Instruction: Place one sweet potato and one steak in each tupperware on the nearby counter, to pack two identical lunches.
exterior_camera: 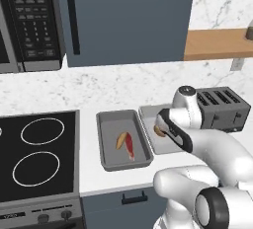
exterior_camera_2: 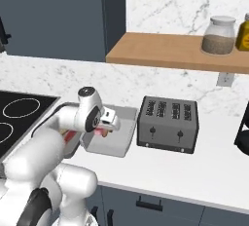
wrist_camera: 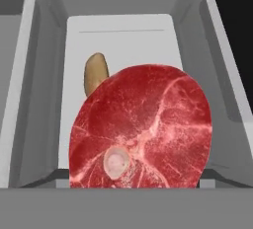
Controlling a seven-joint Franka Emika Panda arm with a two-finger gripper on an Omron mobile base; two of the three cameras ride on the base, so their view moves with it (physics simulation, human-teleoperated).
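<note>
The lighter grey tupperware (exterior_camera: 148,112) (exterior_camera_2: 124,140) (wrist_camera: 123,35) stands on the white counter (exterior_camera_2: 204,166) beside the toaster. My gripper (exterior_camera: 161,127) (exterior_camera_2: 105,128) (wrist_camera: 141,181) hangs over it, jaws wide and closed across a round red steak (wrist_camera: 143,129) (exterior_camera_2: 99,133). That steak is held just above the tray floor and hides the fingertips. Behind it a sweet potato (wrist_camera: 95,72) lies in the same tray. To the left, the darker grey tupperware (exterior_camera: 106,164) holds another sweet potato (exterior_camera: 121,140) and another steak (exterior_camera: 130,148).
A slotted grey toaster (exterior_camera: 225,107) (exterior_camera_2: 168,122) stands right of the trays. The black cooktop (exterior_camera: 37,154) lies to their left, with a microwave (exterior_camera: 29,20) above it. A wooden shelf (exterior_camera_2: 165,52) with jars hangs over the toaster.
</note>
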